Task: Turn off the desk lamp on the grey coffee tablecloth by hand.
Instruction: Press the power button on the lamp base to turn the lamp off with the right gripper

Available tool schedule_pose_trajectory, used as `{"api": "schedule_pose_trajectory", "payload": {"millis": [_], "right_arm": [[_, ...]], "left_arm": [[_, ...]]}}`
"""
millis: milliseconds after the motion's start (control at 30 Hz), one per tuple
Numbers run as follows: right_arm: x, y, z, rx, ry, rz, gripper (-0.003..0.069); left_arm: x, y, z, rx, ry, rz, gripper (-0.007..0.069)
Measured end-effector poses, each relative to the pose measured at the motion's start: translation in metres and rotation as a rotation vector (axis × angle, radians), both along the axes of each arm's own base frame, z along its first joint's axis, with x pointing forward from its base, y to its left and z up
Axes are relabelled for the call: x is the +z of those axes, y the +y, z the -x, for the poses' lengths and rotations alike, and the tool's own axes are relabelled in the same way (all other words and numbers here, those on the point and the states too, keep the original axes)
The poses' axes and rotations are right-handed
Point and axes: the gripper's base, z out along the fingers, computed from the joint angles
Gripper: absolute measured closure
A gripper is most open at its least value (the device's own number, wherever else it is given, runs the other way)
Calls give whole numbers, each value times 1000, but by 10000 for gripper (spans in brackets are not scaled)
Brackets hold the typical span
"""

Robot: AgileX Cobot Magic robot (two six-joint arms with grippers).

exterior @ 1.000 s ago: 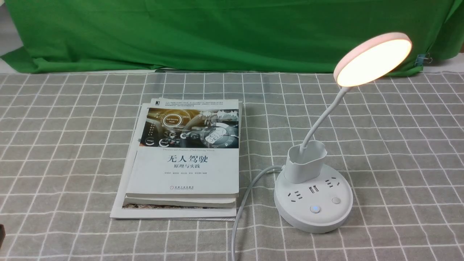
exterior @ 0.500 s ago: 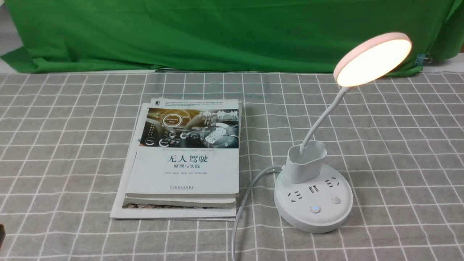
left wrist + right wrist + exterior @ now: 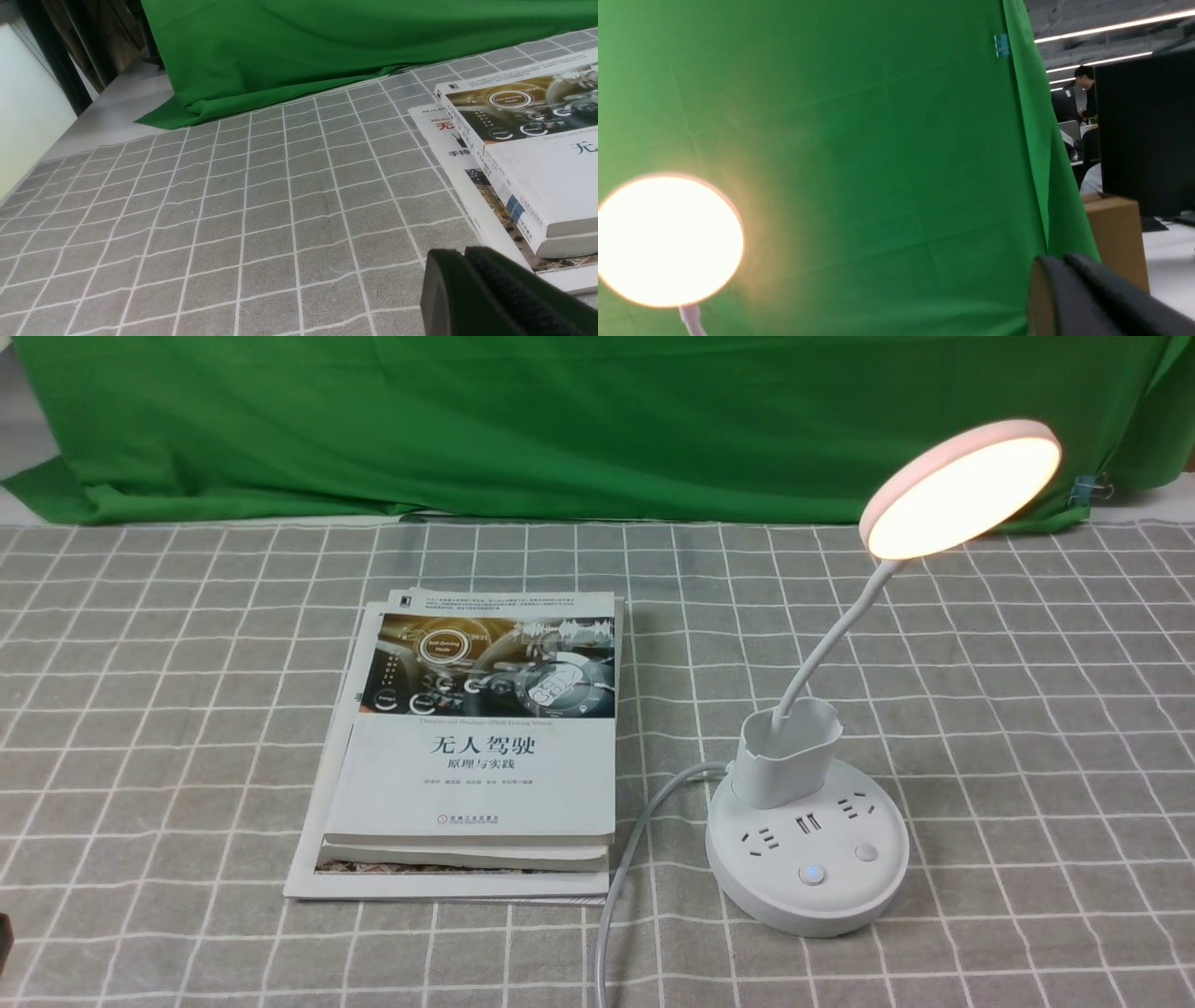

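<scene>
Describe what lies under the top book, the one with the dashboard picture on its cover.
Under the top book lie another book and printed sheets, with the checked tablecloth beneath. Their covered middles cannot be seen.

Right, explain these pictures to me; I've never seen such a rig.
This robot has two arms, each ending in a gripper. The front view looks forward from between them: the lit desk lamp and a stack of books rest on the grey coffee tablecloth. The other two pictures come from wrist cameras. One shows books, cloth and the left gripper; the other, the glowing lamp, a green cloth and the right gripper. Both grippers look shut, holding nothing.
</scene>
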Motion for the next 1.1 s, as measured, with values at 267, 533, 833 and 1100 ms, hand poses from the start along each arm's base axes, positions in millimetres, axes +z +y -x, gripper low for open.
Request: {"api": "schedule_pose_trajectory", "payload": {"millis": [267, 533, 833, 1100], "right_arm": [[34, 2, -34, 17, 208, 4, 617], [2, 4, -73, 35, 577, 41, 617], [-30, 12, -96, 78, 846, -98, 617], [-34, 41, -123, 237, 1118, 94, 606]], "left_arm": [[0, 0, 0, 0, 0, 0, 606], [0, 0, 0, 0, 0, 0, 606], [0, 0, 0, 0, 0, 0, 606], [0, 0, 0, 0, 0, 0, 606]]}}
